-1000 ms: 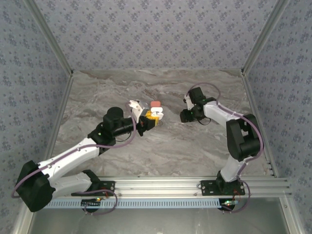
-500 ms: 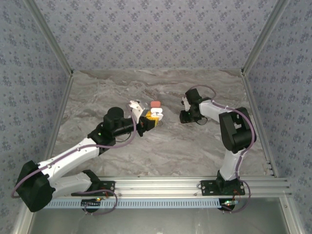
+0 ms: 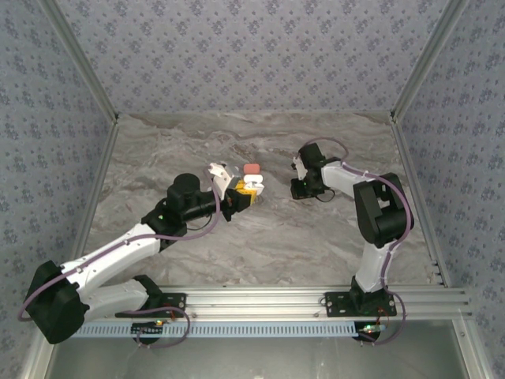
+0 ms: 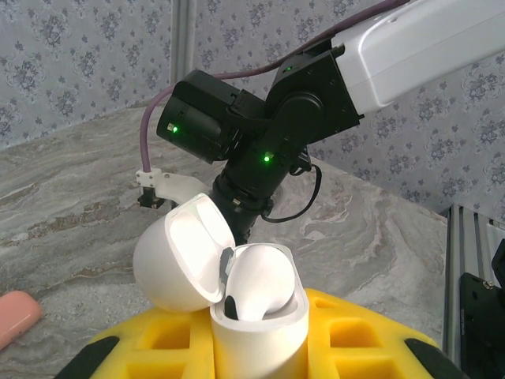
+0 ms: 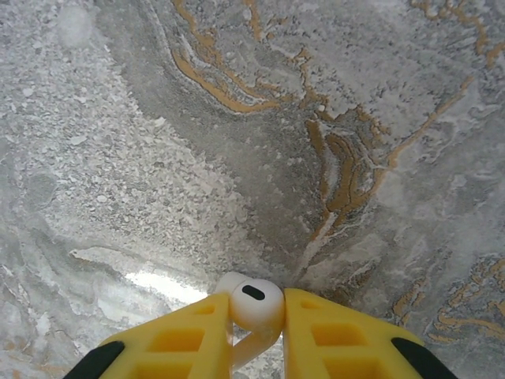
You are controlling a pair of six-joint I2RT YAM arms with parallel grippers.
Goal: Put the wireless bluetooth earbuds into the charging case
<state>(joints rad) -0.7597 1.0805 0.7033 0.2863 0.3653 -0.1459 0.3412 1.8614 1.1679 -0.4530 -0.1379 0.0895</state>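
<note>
**Right pincer clamped on an earbud, left holding the open case**

On my right wrist feed, the right pincer [image 5: 256, 320] has its yellow fingers [image 5: 193, 335] pressed against either side of a white earbud [image 5: 256, 305], low over the marbled desk [image 5: 118, 118]. From above, that pincer sits right of centre, pointing down at the desk.

The left pincer [image 4: 256, 347] is closed around the base of a white charging case [image 4: 256, 324] and holds it upright above the desk. Its lid [image 4: 183, 254] is swung open, tilted left. A white, rounded earbud sits in the well. A pink case [image 4: 16, 316] lies on the desk nearby.
</note>
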